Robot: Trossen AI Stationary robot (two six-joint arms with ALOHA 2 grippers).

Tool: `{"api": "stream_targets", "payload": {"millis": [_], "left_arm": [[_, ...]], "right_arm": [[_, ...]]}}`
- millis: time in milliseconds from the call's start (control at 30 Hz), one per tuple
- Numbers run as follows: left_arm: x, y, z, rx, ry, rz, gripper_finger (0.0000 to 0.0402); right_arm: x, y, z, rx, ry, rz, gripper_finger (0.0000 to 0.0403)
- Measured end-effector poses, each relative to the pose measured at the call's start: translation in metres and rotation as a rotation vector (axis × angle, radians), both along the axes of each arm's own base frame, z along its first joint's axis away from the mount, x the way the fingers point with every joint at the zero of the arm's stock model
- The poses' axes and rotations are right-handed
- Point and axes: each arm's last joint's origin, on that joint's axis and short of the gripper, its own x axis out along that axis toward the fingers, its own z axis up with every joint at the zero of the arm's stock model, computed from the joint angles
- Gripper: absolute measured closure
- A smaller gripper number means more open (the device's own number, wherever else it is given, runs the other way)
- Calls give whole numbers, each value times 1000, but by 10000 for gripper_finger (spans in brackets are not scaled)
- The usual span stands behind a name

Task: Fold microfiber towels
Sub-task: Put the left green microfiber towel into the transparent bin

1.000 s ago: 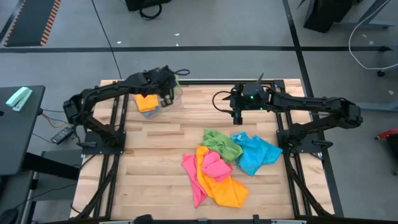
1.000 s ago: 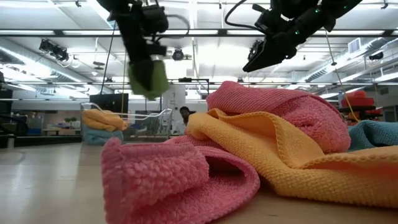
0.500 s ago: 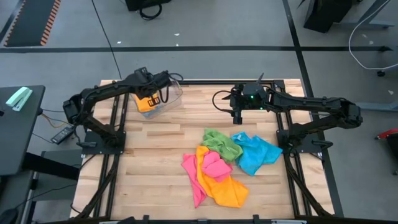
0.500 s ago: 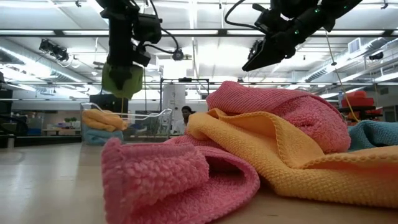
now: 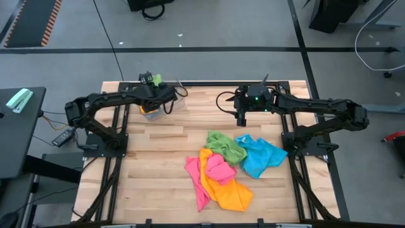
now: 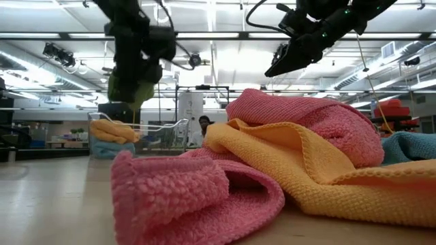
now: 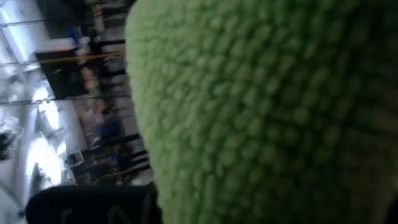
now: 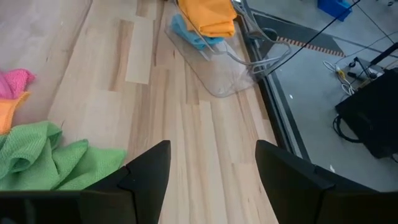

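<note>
My left gripper (image 6: 135,67) is shut on a folded green microfiber towel (image 6: 132,90), which it carries above the clear plastic bin (image 5: 172,101) at the table's far left. In the left wrist view the green towel (image 7: 267,118) fills most of the picture and hides part of the fingers. An orange towel (image 6: 112,129) rests on a blue towel (image 6: 107,148) inside the bin. Green (image 5: 226,145), blue (image 5: 261,156), pink (image 5: 216,168) and orange (image 5: 226,189) towels lie heaped on the table's near middle. My right gripper (image 8: 214,186) hangs open above the table's far middle. My left gripper holds the folded green towel by its upper part (image 6: 134,76), several layers thick. The towel hangs below the gripper, bunched, clear of the bin and the table. The towel itself hides part of the fingers in the wrist view, so the exact hold cannot be told.
Bare wood (image 5: 158,158) lies between the bin and the towel heap. The bin's rim (image 8: 249,59) is close to the table's far edge. Both arms' frames run along the left and right table edges.
My left gripper has gone toward the table's left edge with the green towel, turning at the wrist. The towel stays hanging below it, above the bin.
</note>
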Motion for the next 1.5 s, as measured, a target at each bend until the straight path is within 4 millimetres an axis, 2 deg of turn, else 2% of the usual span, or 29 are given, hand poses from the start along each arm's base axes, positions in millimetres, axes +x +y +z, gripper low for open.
{"api": "stream_targets", "payload": {"millis": [133,267,433,567,933,1133,1233,1367,1433,1500], "left_arm": [[1,1,-13,22,-10,-36,346],[9,5,-25,-8,8,-160,344],[18,17,-27,-112,-43,-381,344],[18,27,-25,-197,-141,-467,344],[-1,67,6,-449,-517,-387,349],[-9,69,10,-586,-569,-359,339],[-13,65,9,-640,-532,-335,339],[-12,64,10,-643,-528,-337,345],[-11,65,10,-634,-535,-343,344],[-11,65,11,-630,-539,-345,339]], "right_arm": [[1,0,2,-7,-28,1,159],[3,0,5,-5,-57,10,159],[3,0,5,-1,-57,7,159],[2,0,3,6,-39,7,159],[-1,1,-2,57,8,-13,159],[-8,4,-18,189,99,-53,159],[-18,13,-26,348,207,86,159],[-25,29,-27,602,225,421,159],[-23,35,-22,620,188,518,159],[-19,37,-19,561,172,500,159]]}}
